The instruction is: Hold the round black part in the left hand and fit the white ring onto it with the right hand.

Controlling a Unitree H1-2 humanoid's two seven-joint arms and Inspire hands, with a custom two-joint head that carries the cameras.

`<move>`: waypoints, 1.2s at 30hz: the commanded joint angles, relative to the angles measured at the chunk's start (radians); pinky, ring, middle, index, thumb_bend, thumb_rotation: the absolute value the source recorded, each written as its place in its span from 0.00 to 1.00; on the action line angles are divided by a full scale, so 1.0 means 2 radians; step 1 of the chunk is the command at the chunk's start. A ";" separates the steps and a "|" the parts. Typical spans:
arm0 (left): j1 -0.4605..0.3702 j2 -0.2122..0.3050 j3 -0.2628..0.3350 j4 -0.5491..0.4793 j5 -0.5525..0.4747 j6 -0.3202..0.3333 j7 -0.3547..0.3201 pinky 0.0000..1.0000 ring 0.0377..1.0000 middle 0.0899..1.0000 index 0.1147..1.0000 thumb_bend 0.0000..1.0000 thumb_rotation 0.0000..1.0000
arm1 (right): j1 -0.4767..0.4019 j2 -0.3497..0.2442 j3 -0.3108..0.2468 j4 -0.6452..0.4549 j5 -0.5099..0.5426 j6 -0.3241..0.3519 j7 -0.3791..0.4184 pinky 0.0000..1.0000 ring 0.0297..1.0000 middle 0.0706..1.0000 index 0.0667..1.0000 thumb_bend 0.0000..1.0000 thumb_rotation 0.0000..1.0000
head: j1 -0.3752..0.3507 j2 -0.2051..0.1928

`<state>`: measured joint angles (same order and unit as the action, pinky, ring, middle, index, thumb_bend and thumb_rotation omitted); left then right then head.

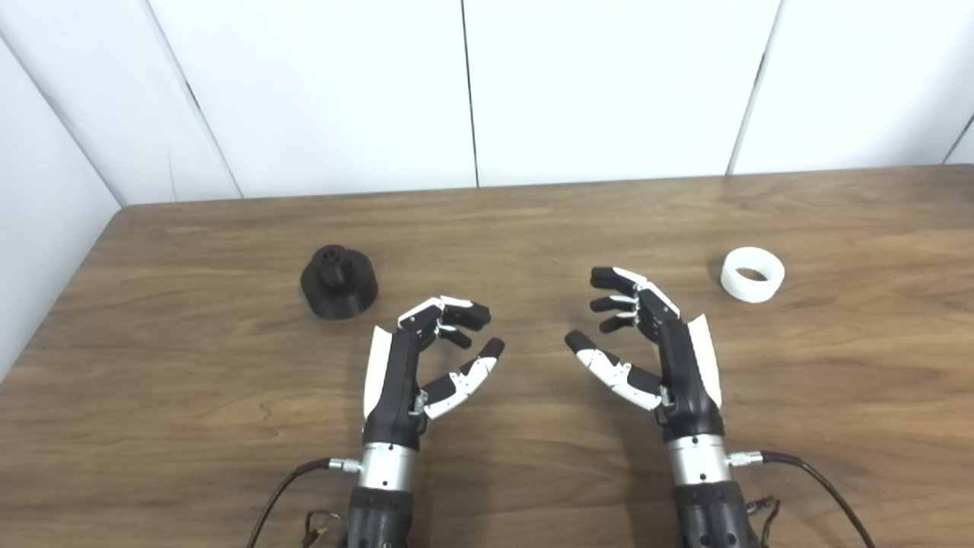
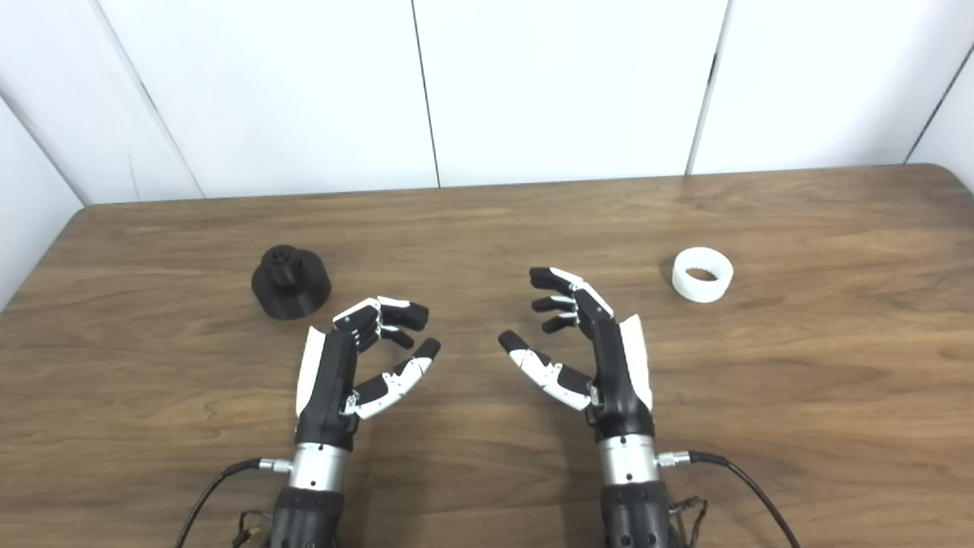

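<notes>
The round black part (image 1: 338,283), a low drum with a raised hub on top, stands on the wooden table (image 1: 533,228) at the left. A white ring (image 1: 752,274) lies flat on the table at the right. My left hand (image 1: 426,358) hovers near the front, to the right of and nearer than the black part, fingers curled but apart, holding nothing. My right hand (image 1: 647,346) mirrors it, to the left of and nearer than the ring, also open and empty. Neither hand touches its object.
White wall panels (image 1: 472,91) rise behind the table's far edge. The table's left edge (image 1: 53,312) runs diagonally beside the black part. Cables (image 1: 814,476) trail from both wrists at the bottom.
</notes>
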<state>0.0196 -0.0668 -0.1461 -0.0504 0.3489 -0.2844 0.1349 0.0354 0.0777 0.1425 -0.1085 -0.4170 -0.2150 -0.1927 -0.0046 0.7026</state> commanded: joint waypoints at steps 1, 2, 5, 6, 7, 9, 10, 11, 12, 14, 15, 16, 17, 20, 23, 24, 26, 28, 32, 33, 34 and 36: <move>0.010 0.005 0.002 0.002 0.002 -0.004 0.004 0.49 0.57 0.58 0.43 0.49 0.08 | 0.023 -0.007 0.002 0.008 0.005 -0.008 0.003 0.52 0.64 0.72 0.72 0.64 0.34 | 0.000 0.000; 0.009 0.005 0.003 0.003 0.001 -0.006 0.004 0.48 0.57 0.58 0.43 0.49 0.08 | 0.023 -0.007 0.002 0.008 0.006 -0.008 0.004 0.52 0.64 0.72 0.71 0.64 0.34 | -0.001 0.001; 0.009 0.007 0.003 0.004 0.002 -0.007 0.003 0.48 0.57 0.58 0.43 0.49 0.08 | 0.024 -0.007 0.002 0.008 0.007 -0.007 0.005 0.53 0.65 0.72 0.71 0.64 0.35 | -0.001 0.001; 0.009 0.007 0.003 0.003 0.003 -0.006 0.002 0.48 0.57 0.58 0.43 0.49 0.08 | 0.024 -0.007 0.002 0.007 0.006 -0.007 0.005 0.53 0.65 0.72 0.71 0.64 0.35 | -0.001 0.001; 0.010 0.007 0.002 0.002 0.003 -0.004 0.002 0.48 0.57 0.58 0.43 0.49 0.08 | 0.024 -0.007 0.003 0.007 0.005 -0.006 0.005 0.53 0.65 0.72 0.71 0.64 0.35 | -0.001 0.002; 0.010 0.007 0.002 0.001 0.002 -0.003 0.000 0.48 0.57 0.58 0.43 0.49 0.08 | 0.024 -0.007 0.002 0.007 0.005 -0.005 0.006 0.53 0.65 0.72 0.71 0.64 0.35 | 0.000 0.002; 0.010 0.007 0.002 0.001 0.001 -0.002 0.000 0.48 0.57 0.58 0.43 0.49 0.08 | 0.024 -0.007 0.002 0.007 0.007 -0.006 0.006 0.54 0.65 0.72 0.71 0.64 0.36 | -0.001 0.002; 0.010 0.007 0.002 0.001 0.001 -0.002 0.000 0.48 0.57 0.58 0.43 0.49 0.08 | 0.024 -0.007 0.002 0.008 0.008 -0.006 0.007 0.54 0.65 0.73 0.71 0.64 0.36 | -0.001 0.002; 0.010 0.006 0.002 0.001 0.001 -0.002 0.001 0.48 0.57 0.58 0.43 0.49 0.08 | 0.023 -0.007 0.001 0.008 0.008 -0.007 0.006 0.54 0.65 0.73 0.71 0.64 0.36 | 0.000 0.002; 0.010 0.005 0.002 0.002 0.002 -0.003 0.002 0.48 0.57 0.58 0.43 0.49 0.08 | 0.023 -0.007 0.000 0.009 0.008 -0.008 0.006 0.54 0.65 0.73 0.71 0.64 0.36 | 0.007 0.000; 0.010 0.004 0.001 0.003 0.002 -0.003 0.003 0.48 0.57 0.58 0.43 0.49 0.08 | 0.024 -0.008 0.000 0.008 0.009 -0.007 0.007 0.54 0.65 0.72 0.71 0.64 0.36 | 0.023 -0.002; 0.010 0.003 0.000 0.004 0.003 -0.004 0.003 0.48 0.57 0.58 0.43 0.49 0.08 | 0.024 -0.009 -0.001 0.008 0.011 -0.006 0.007 0.54 0.65 0.72 0.71 0.64 0.36 | 0.033 -0.003; 0.009 0.000 -0.001 0.006 0.007 -0.006 0.006 0.48 0.57 0.58 0.43 0.49 0.08 | 0.025 -0.010 -0.003 0.008 0.015 -0.007 0.008 0.54 0.65 0.72 0.71 0.64 0.35 | 0.052 -0.006; 0.008 -0.009 -0.006 0.014 0.018 -0.010 0.014 0.48 0.56 0.58 0.43 0.49 0.08 | 0.028 -0.017 -0.010 0.004 0.025 -0.004 0.013 0.53 0.65 0.72 0.70 0.66 0.37 | 0.092 -0.014; 0.007 -0.015 -0.011 0.019 0.025 -0.008 0.017 0.47 0.56 0.57 0.43 0.49 0.08 | 0.029 -0.025 -0.016 0.006 0.030 -0.011 0.015 0.52 0.65 0.72 0.71 0.66 0.37 | 0.119 -0.020; 0.007 -0.018 -0.012 0.020 0.028 -0.006 0.018 0.47 0.56 0.57 0.43 0.49 0.08 | 0.028 -0.029 -0.018 0.009 0.032 -0.016 0.016 0.52 0.64 0.72 0.71 0.65 0.36 | 0.133 -0.023; 0.006 -0.023 -0.015 0.023 0.031 -0.003 0.020 0.47 0.56 0.57 0.43 0.49 0.08 | 0.028 -0.034 -0.022 0.011 0.035 -0.019 0.017 0.51 0.64 0.71 0.70 0.65 0.36 | 0.145 -0.026; 0.006 -0.026 -0.017 0.026 0.035 -0.003 0.022 0.47 0.56 0.58 0.43 0.49 0.08 | 0.028 -0.037 -0.024 0.013 0.042 -0.018 0.019 0.52 0.64 0.71 0.70 0.65 0.35 | 0.152 -0.028; 0.004 -0.030 -0.017 0.031 0.037 -0.004 0.024 0.46 0.55 0.57 0.43 0.49 0.07 | 0.024 -0.041 -0.026 0.022 0.054 -0.032 0.022 0.52 0.64 0.71 0.70 0.65 0.34 | 0.152 -0.029; 0.003 -0.030 -0.017 0.031 0.038 -0.003 0.025 0.45 0.55 0.57 0.43 0.49 0.07 | 0.024 -0.042 -0.027 0.024 0.054 -0.034 0.022 0.52 0.64 0.71 0.70 0.65 0.34 | 0.152 -0.029; 0.003 -0.030 -0.017 0.032 0.039 -0.004 0.026 0.45 0.55 0.57 0.43 0.49 0.07 | 0.023 -0.042 -0.027 0.024 0.053 -0.034 0.022 0.52 0.64 0.70 0.70 0.64 0.33 | 0.150 -0.027; 0.002 -0.029 -0.017 0.031 0.040 -0.003 0.027 0.45 0.54 0.57 0.43 0.49 0.07 | 0.023 -0.041 -0.027 0.024 0.053 -0.034 0.022 0.52 0.63 0.70 0.69 0.64 0.33 | 0.147 -0.027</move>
<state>0.0160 -0.1037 -0.1659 -0.0291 0.4229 -0.2869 0.1750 0.0348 0.0415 0.1066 -0.1093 -0.3152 -0.2575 -0.1524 0.2899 0.6489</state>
